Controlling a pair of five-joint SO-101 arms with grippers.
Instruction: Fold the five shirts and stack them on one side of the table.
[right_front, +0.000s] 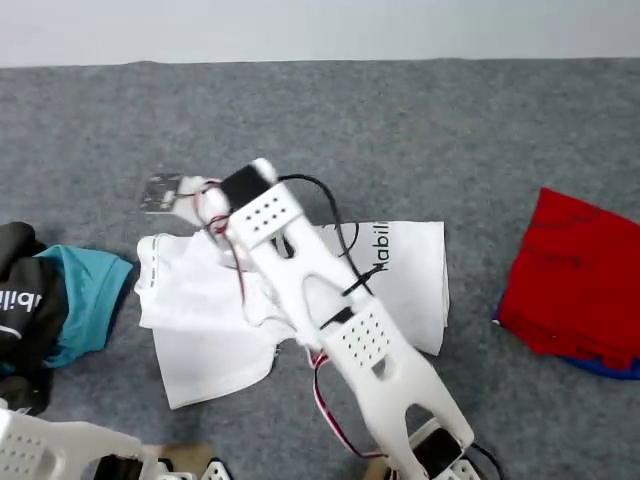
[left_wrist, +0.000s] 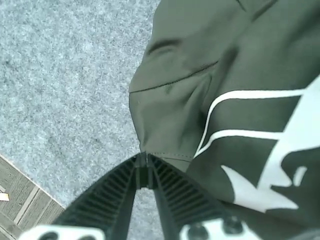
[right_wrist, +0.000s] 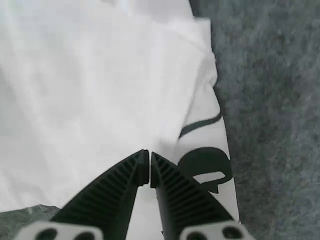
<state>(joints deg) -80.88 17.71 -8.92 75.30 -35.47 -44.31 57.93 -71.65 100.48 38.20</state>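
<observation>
A white shirt (right_front: 300, 300) with black print lies spread and partly folded in the middle of the grey table. My right gripper (right_wrist: 149, 156) hangs shut just over its cloth (right_wrist: 100, 90); in the high view it (right_front: 200, 205) is over the left half of the shirt. A black shirt (right_front: 20, 300) with white print lies at the left edge on a teal shirt (right_front: 88, 290). My left gripper (left_wrist: 144, 161) is shut with its tips at the hem of the black shirt (left_wrist: 225, 75). A red shirt (right_front: 570, 275) lies folded at the right on a blue one (right_front: 605, 367).
The left arm (right_front: 50, 445) sits at the near left corner. The small pale patch (right_front: 160, 192) just beyond the right gripper is the arm's own wrist camera. A wooden edge (left_wrist: 20, 200) borders the grey cover (right_front: 400, 130), which lies bare at the back.
</observation>
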